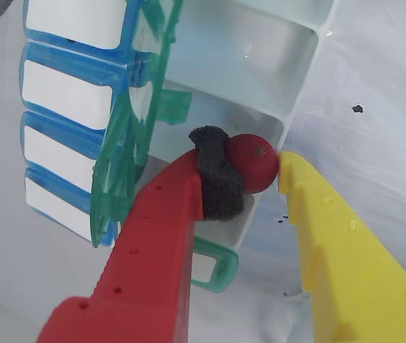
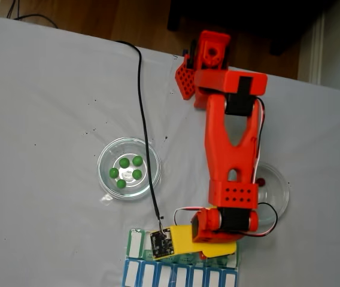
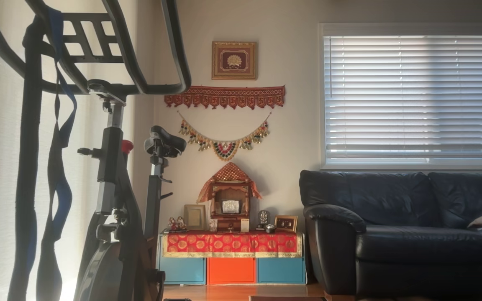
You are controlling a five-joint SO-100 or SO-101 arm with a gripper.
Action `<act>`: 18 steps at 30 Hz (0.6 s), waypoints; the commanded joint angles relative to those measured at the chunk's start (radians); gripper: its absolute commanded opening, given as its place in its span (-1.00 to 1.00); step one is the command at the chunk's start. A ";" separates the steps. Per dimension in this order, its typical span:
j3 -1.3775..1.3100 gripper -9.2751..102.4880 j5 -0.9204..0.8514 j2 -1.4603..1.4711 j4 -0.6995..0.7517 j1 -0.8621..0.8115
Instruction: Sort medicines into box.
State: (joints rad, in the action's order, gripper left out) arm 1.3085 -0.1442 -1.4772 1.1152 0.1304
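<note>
Gripper: closed on a dark red pill [image 1: 254, 163], the gripper [image 1: 264, 166] pinches it between a black foam pad [image 1: 217, 179] on the red finger [image 1: 156, 236] and the tip of the yellow finger [image 1: 332, 236], as the wrist view shows.
Why the pad: the foam appears to be there so the smooth round pill does not squirt out of hard plastic; the pill sits at the very tips, which leaves little margin.
Box: directly beneath and beyond the fingertips lies the green pill organizer [image 1: 299, 86], its white compartments open and a green lid [image 1: 128, 136] standing up just beside the red finger.
Blue row: past that raised lid, its white-topped lids [image 1: 67, 93] are shut, so nothing can fall in there.
Placement: the pill hangs over a compartment edge rather than its middle; the release probably calls for a slight shift inward first, or the pill may bounce onto the cloth.
Arm: in the fixed view the red arm [image 2: 230, 149] reaches down over the organizer [image 2: 135, 244] at the near table edge.
Supplies: green pills [image 2: 125, 168] wait in a clear dish [image 2: 107, 156] well off to one side of the gripper; another dish [image 2: 278, 185] beside the arm holds one red pill [image 2: 260, 180].
Stage: judged as mid-sort, a red pill about to be dropped.
</note>
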 commanded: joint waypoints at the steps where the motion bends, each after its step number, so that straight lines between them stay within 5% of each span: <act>1: -0.147 -0.81 0.020 -0.035 -0.021 -0.002; 18: -0.339 -0.81 -0.003 0.000 0.167 -0.046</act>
State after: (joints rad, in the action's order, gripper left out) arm 1.0753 -0.1304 -1.4266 1.2793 0.0844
